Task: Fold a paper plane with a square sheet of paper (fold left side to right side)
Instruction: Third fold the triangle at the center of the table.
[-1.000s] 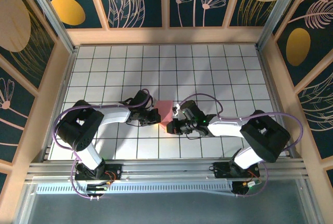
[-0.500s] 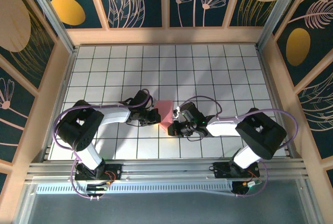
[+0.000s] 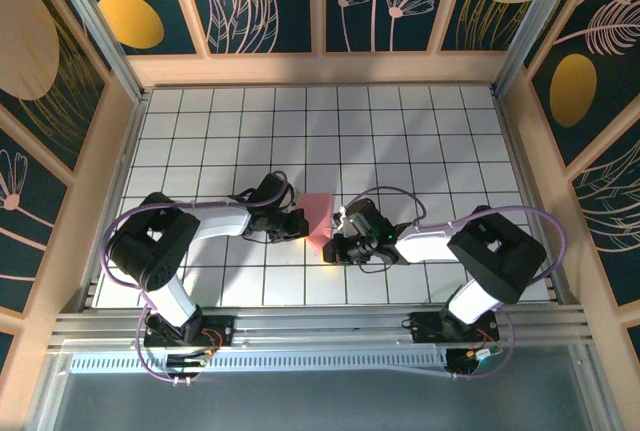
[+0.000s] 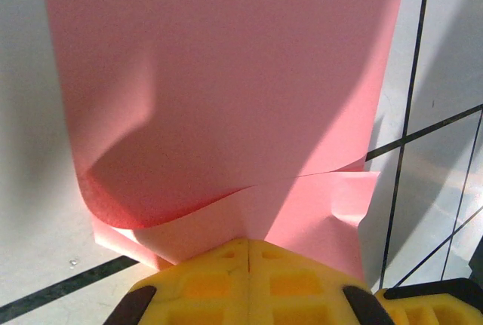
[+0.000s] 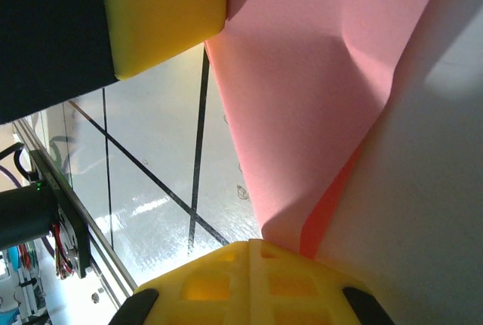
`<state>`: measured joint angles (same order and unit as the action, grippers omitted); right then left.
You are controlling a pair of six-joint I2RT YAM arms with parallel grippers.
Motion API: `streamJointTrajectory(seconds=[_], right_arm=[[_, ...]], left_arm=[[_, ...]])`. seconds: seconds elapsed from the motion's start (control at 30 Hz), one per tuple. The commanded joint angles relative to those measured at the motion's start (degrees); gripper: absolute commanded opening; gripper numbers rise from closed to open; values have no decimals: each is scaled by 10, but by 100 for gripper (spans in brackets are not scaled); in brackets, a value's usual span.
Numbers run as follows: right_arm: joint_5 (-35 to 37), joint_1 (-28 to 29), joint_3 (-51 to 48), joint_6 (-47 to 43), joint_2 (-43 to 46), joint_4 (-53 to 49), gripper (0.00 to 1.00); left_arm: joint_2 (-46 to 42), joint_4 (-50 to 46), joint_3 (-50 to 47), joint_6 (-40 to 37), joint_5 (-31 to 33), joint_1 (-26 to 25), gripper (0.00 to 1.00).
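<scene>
You have the sheet of paper (image 3: 318, 215) near the middle of the tiled table (image 3: 420, 141), a little toward 6 o'clock, between the two arms. The left claw (image 4: 249, 243) is pinched shut on the paper's edge from its 9 o'clock side. The right claw (image 5: 253, 243) is clamped on it from about 5 o'clock.

The paper is already doubled over: the left wrist view shows layers and one soft, uncreased bend. I'd judge you mid-fold, with no pointed dart or wings yet, so sharp creasing and the later folds remain.

From above, its long axis runs roughly 12 to 6 o'clock, and it seems narrower toward 6.
</scene>
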<state>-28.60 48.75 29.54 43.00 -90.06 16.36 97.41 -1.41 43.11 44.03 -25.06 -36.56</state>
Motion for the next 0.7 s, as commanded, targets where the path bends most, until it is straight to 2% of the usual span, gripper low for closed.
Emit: streamJointTrajectory(seconds=[0.0,0.67], right_arm=[[-1,3,-5,10,-9,9,0],[-1,-4,0,25,-29,-21,0]], left_arm=[[23,-22,-8,3,24,-3,0],[20,-24,1,2,21,-3,0]])
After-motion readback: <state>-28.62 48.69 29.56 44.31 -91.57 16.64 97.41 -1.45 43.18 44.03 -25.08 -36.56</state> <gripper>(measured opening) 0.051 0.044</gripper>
